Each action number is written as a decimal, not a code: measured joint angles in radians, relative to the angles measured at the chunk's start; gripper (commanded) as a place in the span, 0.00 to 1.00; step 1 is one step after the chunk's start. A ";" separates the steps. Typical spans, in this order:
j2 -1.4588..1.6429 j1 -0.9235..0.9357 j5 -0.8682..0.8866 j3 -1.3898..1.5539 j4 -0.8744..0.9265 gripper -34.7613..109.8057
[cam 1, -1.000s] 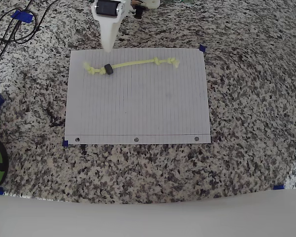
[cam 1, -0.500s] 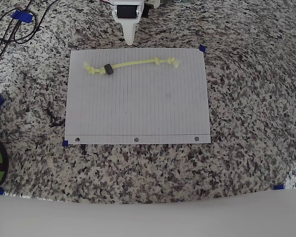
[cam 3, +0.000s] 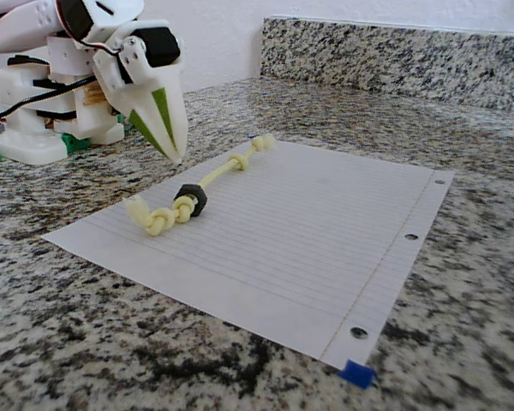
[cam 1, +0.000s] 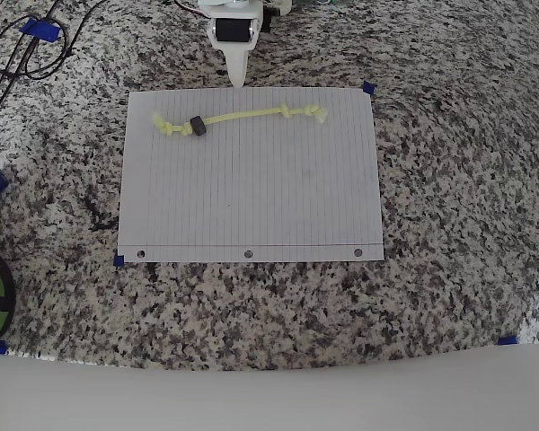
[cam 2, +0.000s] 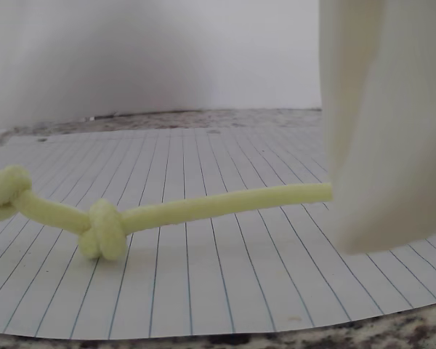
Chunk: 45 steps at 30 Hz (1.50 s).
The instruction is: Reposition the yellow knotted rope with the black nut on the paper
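Overhead view: yellow knotted rope lies 9-to-3 o'clock on the paper; black nut near its 9 o'clock end; end effector closed, empty.

Speckled granite counter, matching backsplash, white wall.

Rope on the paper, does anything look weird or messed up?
Nothing looks broken. The yellow rope lies slightly slanted near the paper's far edge, with the black nut pushed close to one knotted end. The gripper hovers beside it, touching nothing.
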 measured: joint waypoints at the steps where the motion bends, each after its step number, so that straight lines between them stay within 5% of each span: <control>1: 0.003 0.000 0.000 0.000 0.002 0.24; 45: 0.003 0.046 0.000 0.003 0.002 0.30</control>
